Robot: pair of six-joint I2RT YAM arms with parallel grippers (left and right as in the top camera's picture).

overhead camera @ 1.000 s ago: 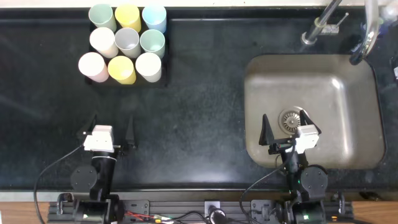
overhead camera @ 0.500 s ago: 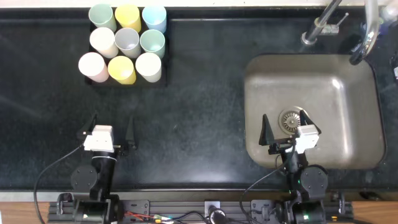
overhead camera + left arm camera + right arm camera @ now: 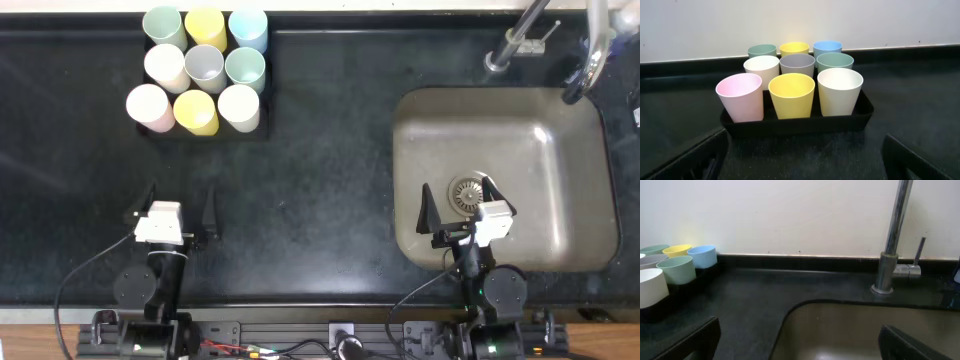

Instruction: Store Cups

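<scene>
A black tray [image 3: 800, 125] holds several pastel cups in three rows at the back left of the counter. In its front row stand a pink cup [image 3: 740, 97], a yellow cup [image 3: 791, 95] and a white cup [image 3: 840, 91]; the pink cup [image 3: 148, 107] leans slightly outward. My left gripper [image 3: 180, 208] is well in front of the tray [image 3: 267, 125], open and empty, its fingers [image 3: 690, 160] wide apart. My right gripper [image 3: 460, 203] is open and empty over the sink [image 3: 560, 150].
A faucet [image 3: 892, 235] stands behind the sink basin [image 3: 850, 330], whose drain [image 3: 466, 192] lies close to the right gripper. The dark counter [image 3: 320, 180] stretches between tray and sink. A light wall [image 3: 800, 20] backs the counter.
</scene>
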